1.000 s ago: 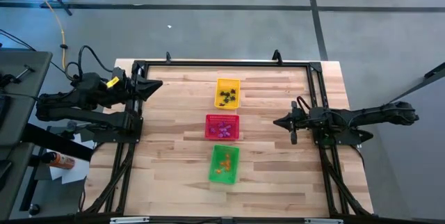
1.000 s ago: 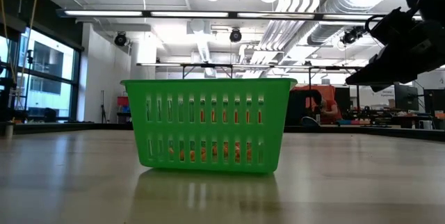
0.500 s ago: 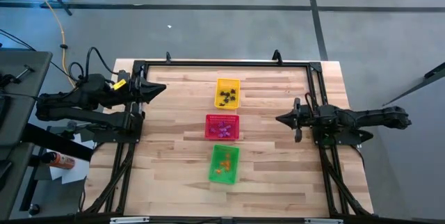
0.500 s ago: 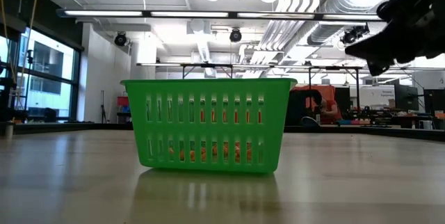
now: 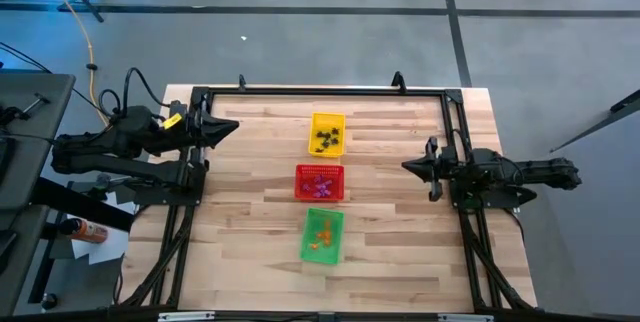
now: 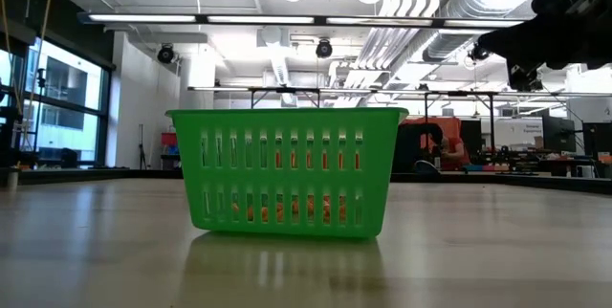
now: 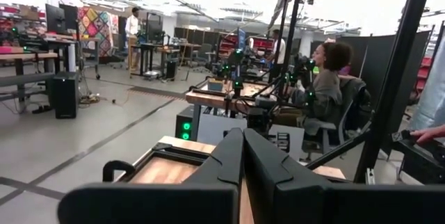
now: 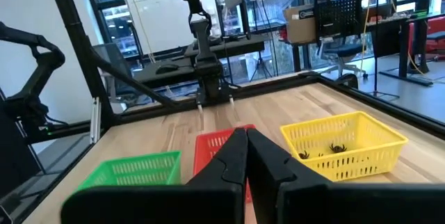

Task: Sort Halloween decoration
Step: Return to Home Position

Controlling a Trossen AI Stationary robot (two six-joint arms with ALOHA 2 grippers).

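While its two dark fingers (image 8: 226, 165) are pressing together on nothing, the right gripper (image 5: 408, 167) is hanging above the wooden tabletop (image 5: 400, 252) near its right edge. The left gripper (image 5: 230, 127), likewise closed and empty, is hanging by the left edge near the far corner. Down the tabletop's middle, tiny black trinkets (image 5: 326, 141) are lying in the yellow rectangular mesh basket (image 5: 328, 115) toward the far edge, purple-pink trinkets (image 5: 319, 190) in the red mesh basket (image 5: 320, 166), and orange trinkets (image 5: 320, 239) in the green mesh basket (image 5: 323, 211) toward the near edge.
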